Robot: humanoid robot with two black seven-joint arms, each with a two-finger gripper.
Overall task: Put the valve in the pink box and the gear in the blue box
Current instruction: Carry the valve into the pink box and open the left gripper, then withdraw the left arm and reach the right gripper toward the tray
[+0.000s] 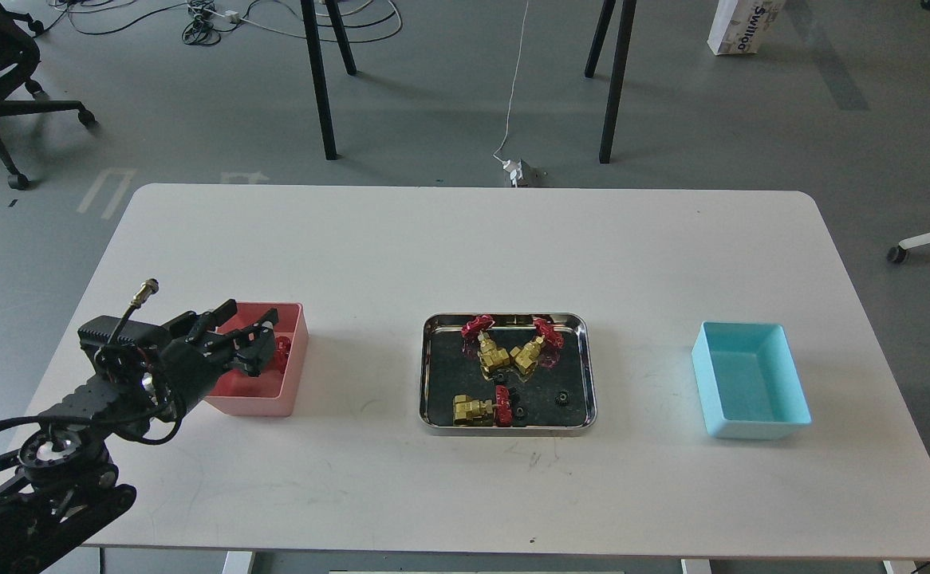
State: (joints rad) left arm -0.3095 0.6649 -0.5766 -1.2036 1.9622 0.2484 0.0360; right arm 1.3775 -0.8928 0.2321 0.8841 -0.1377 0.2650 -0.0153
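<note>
Brass valves (494, 354), three, black gears (563, 396), three

Left gripper (262, 339) covers most of the valve (282, 351) in the pink box (293, 375); only red shows. Jaw gap unreadable. Gears (563, 396) in tray (589, 375) too small for teeth. Right arm out of frame.
</note>
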